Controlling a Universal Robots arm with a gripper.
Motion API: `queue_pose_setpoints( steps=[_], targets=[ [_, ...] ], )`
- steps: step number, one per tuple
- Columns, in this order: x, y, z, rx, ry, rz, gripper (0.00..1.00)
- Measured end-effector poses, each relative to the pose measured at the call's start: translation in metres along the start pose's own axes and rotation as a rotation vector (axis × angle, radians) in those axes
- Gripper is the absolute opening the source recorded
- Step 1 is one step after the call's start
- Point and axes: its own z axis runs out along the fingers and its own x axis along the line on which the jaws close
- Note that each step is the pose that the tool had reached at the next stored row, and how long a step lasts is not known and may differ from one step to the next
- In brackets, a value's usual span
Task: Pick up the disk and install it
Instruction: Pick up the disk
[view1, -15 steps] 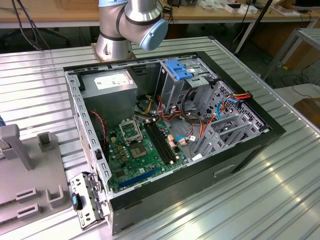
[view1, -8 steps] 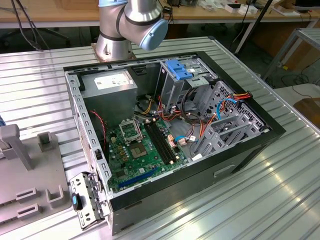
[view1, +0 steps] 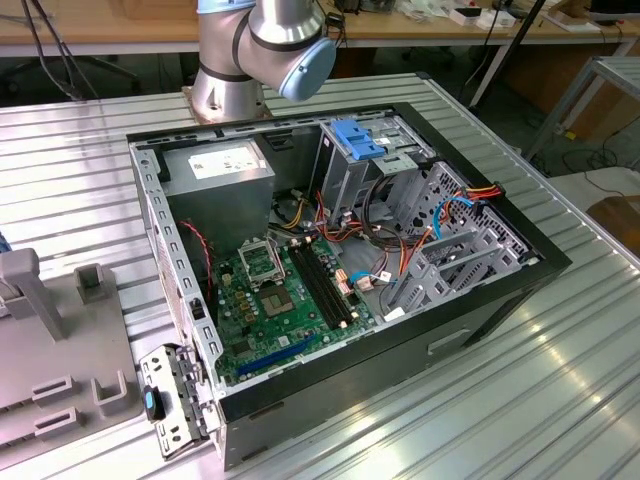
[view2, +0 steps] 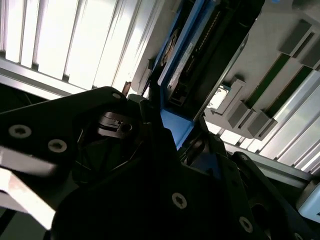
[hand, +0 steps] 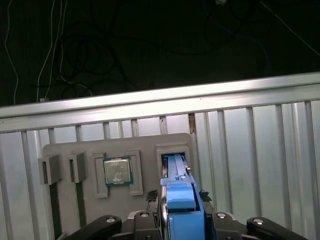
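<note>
The black robot claw (hand: 180, 200) is sitting around the near end of the disk (hand: 176, 169), a flat dark grey metal slab with a bright blue plastic frame. The disk is standing on its edge in a deep slot of the pale grey plastic holder tray (hand: 150, 145). The claw is squeezing the disk.

Here is what I think could be going wrong. The slot is hugging the disk closely, so a crooked pull could be jamming it against the walls. The claw is meeting the smooth blue plastic end, so a weak squeeze could be letting the disk slip and drop. A bump could also be shaking the tray and the loose part next to the slot.

The tray is holding more than the disk. A square silver chip with a green rim (hand: 117, 171) is lying flat in the pocket just beside the disk's slot. Thin green strips are showing in two long grooves further along.

In the middle of the exterior view, the open black metal computer case (view1: 420, 365) is lying on its side. It is holding a green circuit board (view1: 270, 300), a big silver box with a white label (view1: 220, 170), a light-blue plastic bracket (view1: 362, 140) and red and orange wires (view1: 478, 190).
</note>
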Motion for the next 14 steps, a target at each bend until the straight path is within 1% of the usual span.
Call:
queue_pose_setpoints(
  steps=[2,4,10,11,13,14],
  targets=[
    [0.0,0.0,0.0,0.0,0.0,0.0,0.43],
    [0.0,0.0,0.0001,0.0,0.0001,0.0,0.38],
    [0.0,0.0,0.0001,0.0,0.0,0.0,0.37],
    [0.0,0.0,0.0001,0.0002,-0.0003,-0.007,0.37],
    [-0.0001,0.0,0.0004,0.0015,-0.0017,-0.047,0.37],
    [-0.0001,0.0,0.0004,0.0023,-0.0028,-0.085,0.37]
  ],
)
